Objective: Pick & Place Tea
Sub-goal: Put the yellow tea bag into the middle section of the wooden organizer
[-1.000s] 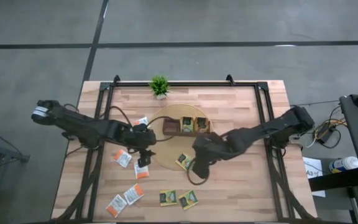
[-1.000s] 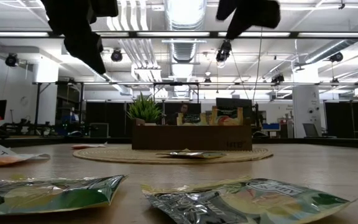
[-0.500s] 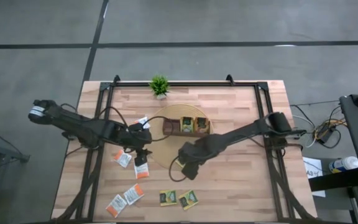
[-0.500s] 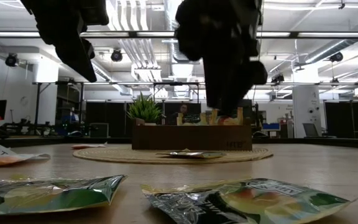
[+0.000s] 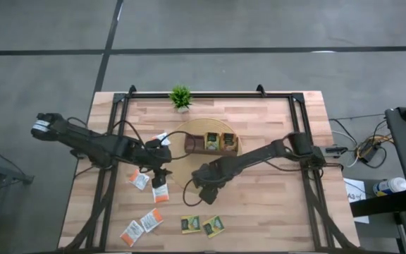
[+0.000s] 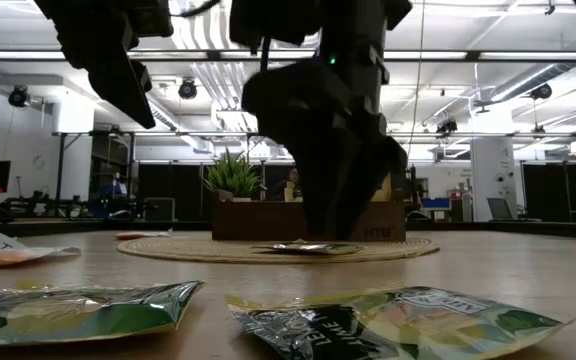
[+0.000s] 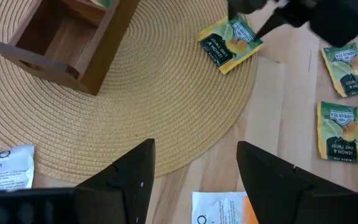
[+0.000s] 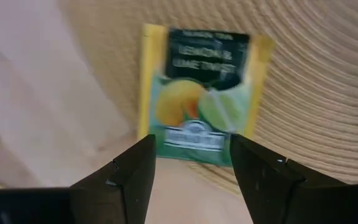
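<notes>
Wooden table [image 5: 273, 212] is carrying a round woven mat [image 5: 189, 185]. We are seeing that our right gripper [image 8: 188, 163] has swung across the mat, now hovering open-fingered over a glossy green-yellow sachet [image 8: 194, 96] at its edge. Our left gripper [image 7: 191, 171], also open, is waiting beside the mat.

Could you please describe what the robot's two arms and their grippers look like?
Both arms are dark, slender and jointed, with black cables looping alongside. The left arm has a pale striped band at its outer joint. The left gripper and right gripper each carry two flat, black, angular fingers.
</notes>
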